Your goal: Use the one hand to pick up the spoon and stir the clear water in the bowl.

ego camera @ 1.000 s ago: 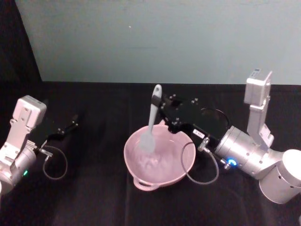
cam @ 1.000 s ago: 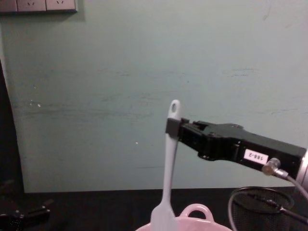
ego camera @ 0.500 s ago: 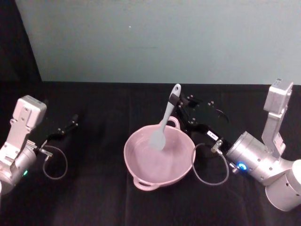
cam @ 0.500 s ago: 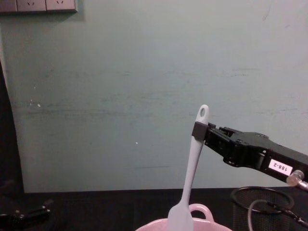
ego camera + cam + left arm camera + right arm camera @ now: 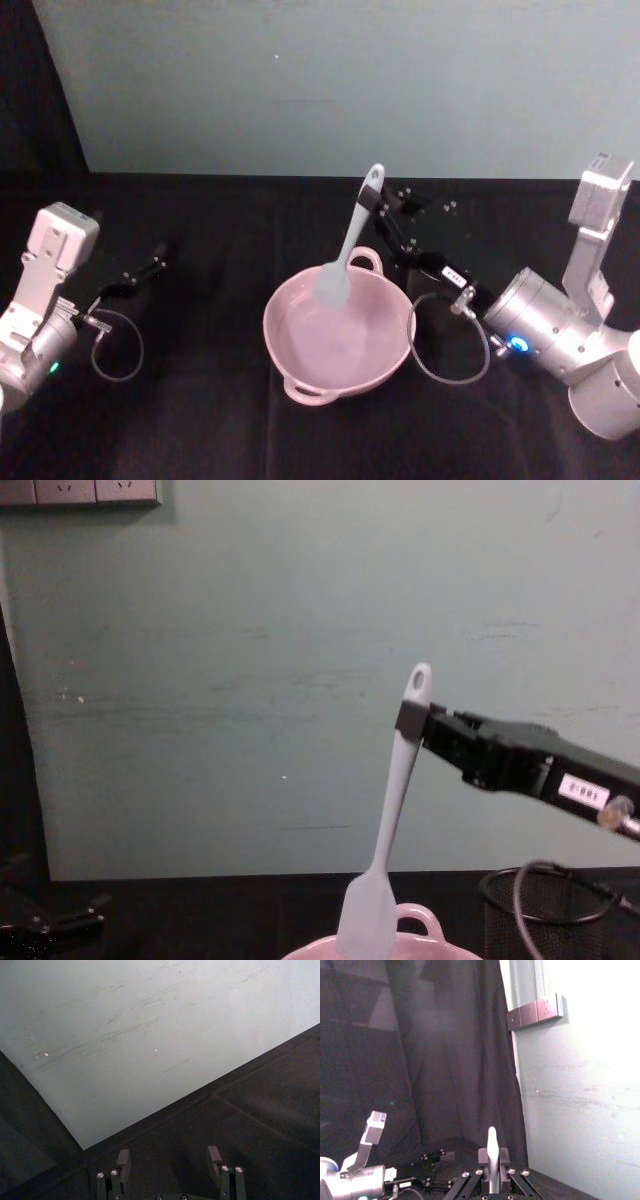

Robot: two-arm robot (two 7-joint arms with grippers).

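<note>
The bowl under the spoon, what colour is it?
The bowl is pale pink, seen best in the head view.

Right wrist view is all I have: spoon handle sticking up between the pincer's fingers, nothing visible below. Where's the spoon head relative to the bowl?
Observer: In the head view, the head of the spoon hangs over the far side of the bowl, near its loop handle.
Operator: Is it upright?
Observer: No. The chest view shows it tilted, with the handle's top leaning to the robot's right. The right pincer is shut on the handle just below the hole.
Operator: Left arm?
Observer: The left pincer is parked open on the robot's left, well apart from the bowl.
</note>
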